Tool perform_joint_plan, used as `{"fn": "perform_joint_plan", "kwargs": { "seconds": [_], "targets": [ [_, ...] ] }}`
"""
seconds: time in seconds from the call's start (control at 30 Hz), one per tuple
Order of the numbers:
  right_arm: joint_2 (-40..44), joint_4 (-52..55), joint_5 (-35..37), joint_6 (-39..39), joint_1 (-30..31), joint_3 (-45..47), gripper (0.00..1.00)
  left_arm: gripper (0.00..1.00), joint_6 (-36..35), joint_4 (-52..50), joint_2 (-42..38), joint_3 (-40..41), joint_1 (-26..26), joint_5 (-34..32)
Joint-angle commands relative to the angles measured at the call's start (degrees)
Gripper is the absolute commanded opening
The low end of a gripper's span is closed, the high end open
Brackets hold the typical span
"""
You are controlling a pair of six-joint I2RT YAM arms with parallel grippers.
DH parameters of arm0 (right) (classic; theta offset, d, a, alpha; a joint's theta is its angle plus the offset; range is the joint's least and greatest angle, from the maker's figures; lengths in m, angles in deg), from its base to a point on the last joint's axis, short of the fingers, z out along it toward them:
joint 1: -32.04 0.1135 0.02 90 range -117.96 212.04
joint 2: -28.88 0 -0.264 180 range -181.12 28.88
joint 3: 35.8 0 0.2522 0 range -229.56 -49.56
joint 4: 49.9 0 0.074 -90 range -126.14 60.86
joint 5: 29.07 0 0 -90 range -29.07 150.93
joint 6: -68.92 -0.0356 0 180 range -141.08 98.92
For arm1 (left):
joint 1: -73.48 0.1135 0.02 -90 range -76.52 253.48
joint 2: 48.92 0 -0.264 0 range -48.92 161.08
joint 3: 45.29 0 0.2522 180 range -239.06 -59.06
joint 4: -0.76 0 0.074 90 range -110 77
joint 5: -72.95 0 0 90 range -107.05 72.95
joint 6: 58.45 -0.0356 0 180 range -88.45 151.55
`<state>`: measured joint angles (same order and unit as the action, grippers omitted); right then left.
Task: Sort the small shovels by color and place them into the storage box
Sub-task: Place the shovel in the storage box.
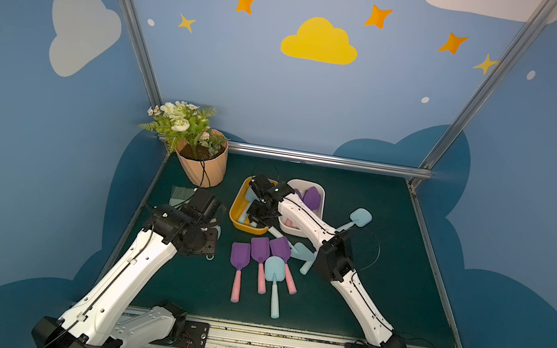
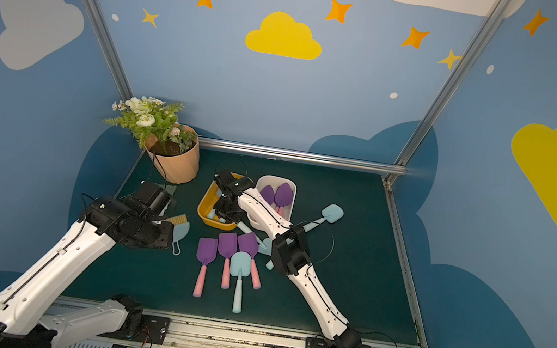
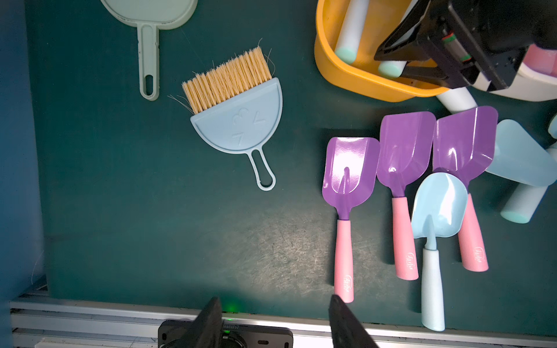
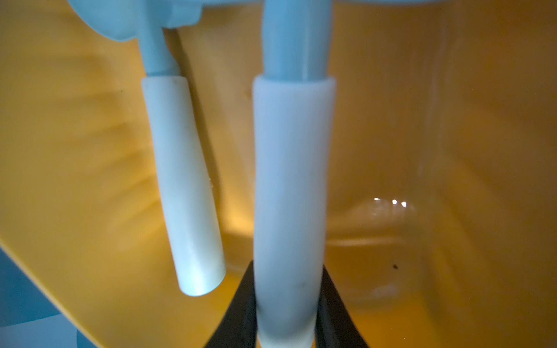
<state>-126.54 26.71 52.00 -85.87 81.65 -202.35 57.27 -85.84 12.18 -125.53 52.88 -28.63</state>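
My right gripper (image 4: pixel 288 267) is shut on the mint handle of a pale blue shovel (image 4: pixel 291 180) and holds it inside the yellow storage box (image 4: pixel 452 135). Another pale blue shovel (image 4: pixel 184 186) lies in that box beside it. In a top view the right gripper (image 1: pixel 258 214) hangs over the yellow box (image 1: pixel 235 219). The white storage box (image 1: pixel 305 183) next to it holds purple shovels (image 1: pixel 312 198). Three purple shovels (image 3: pixel 349 168) lie side by side on the mat, with a pale blue shovel (image 3: pixel 437 205) across them. My left gripper (image 3: pixel 274 298) is open, empty, above the mat's front.
A light blue brush with tan bristles lies on the mat, with a grey-green handled tool (image 3: pixel 147 45) beyond it. A peach flowerpot (image 1: pixel 204 168) stands at the back left. More pale blue shovels lie at the right (image 1: pixel 359 217) and under the right arm (image 1: pixel 303 252).
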Motion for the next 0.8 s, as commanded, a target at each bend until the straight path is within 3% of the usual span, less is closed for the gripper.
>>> {"fn": "perform_joint_plan", "kwargs": {
  "seconds": [0.0,0.77],
  "targets": [
    [-2.15,0.88,-0.44,-0.77,0.23,-1.38,0.0,0.49,-0.58,-0.99,-0.48,0.37,0.38,0.33],
    [-3.74,-0.08,-2.06,-1.12,-0.92,-1.39,0.04,0.51,-0.99,-0.9,-0.44,0.23,0.48,0.41]
  ]
}}
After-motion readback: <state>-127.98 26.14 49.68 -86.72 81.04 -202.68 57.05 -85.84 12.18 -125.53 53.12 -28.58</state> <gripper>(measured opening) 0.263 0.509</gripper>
